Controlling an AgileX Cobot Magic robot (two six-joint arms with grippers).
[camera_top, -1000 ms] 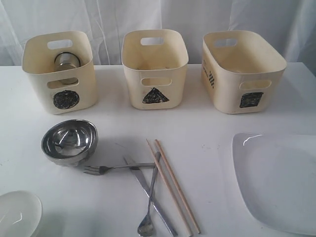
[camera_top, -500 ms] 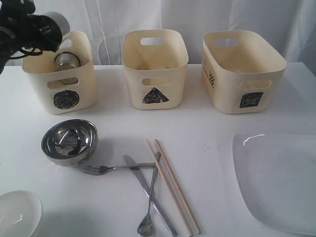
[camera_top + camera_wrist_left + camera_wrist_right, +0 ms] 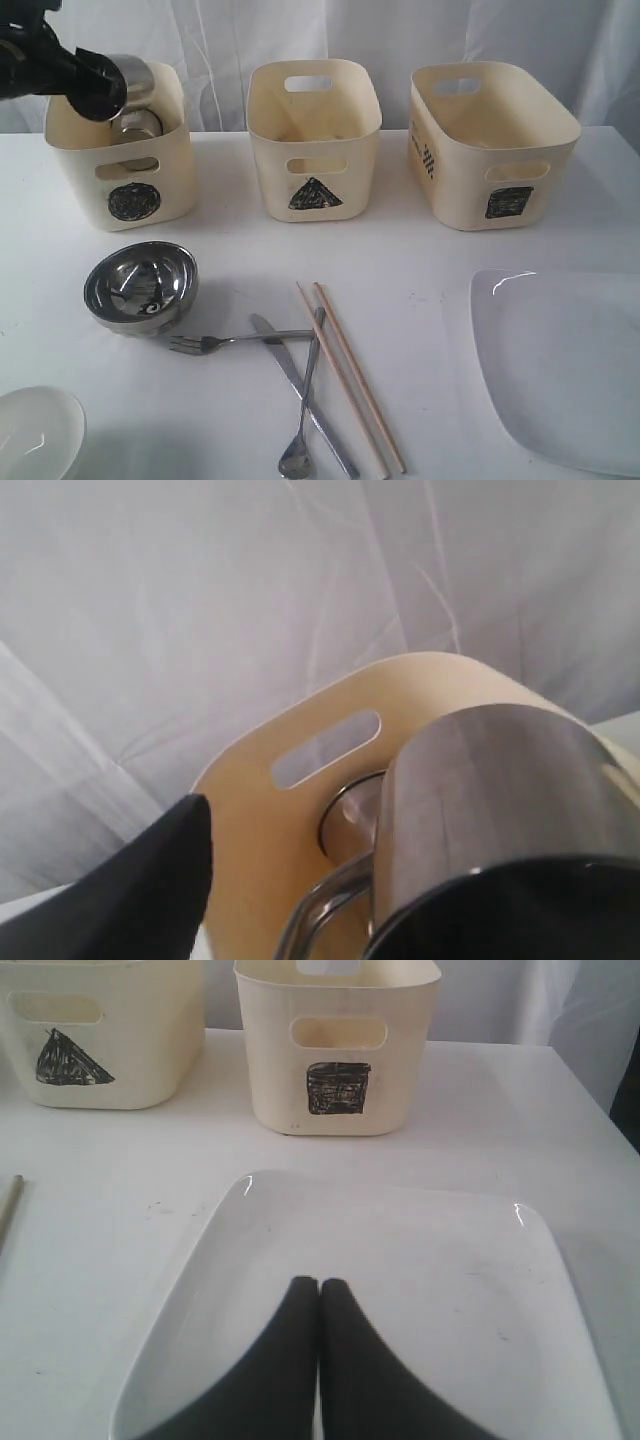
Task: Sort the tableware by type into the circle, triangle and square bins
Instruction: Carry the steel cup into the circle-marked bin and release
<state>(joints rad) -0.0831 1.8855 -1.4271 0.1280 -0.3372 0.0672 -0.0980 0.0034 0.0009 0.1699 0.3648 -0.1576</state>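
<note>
Left claw [image 3: 100, 85] seemingly clamped, right [image 3: 319, 1305] closed

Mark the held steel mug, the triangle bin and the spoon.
held steel mug [image 3: 132, 78], exterior view, on its side wall.
triangle bin [image 3: 352, 175], exterior view, on its front wall.
spoon [image 3: 313, 355], exterior view, on its handle.

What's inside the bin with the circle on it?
One steel mug is inside the circle bin; the left gripper holds a second mug over its rim. The front wall hides the bin's floor.
</note>
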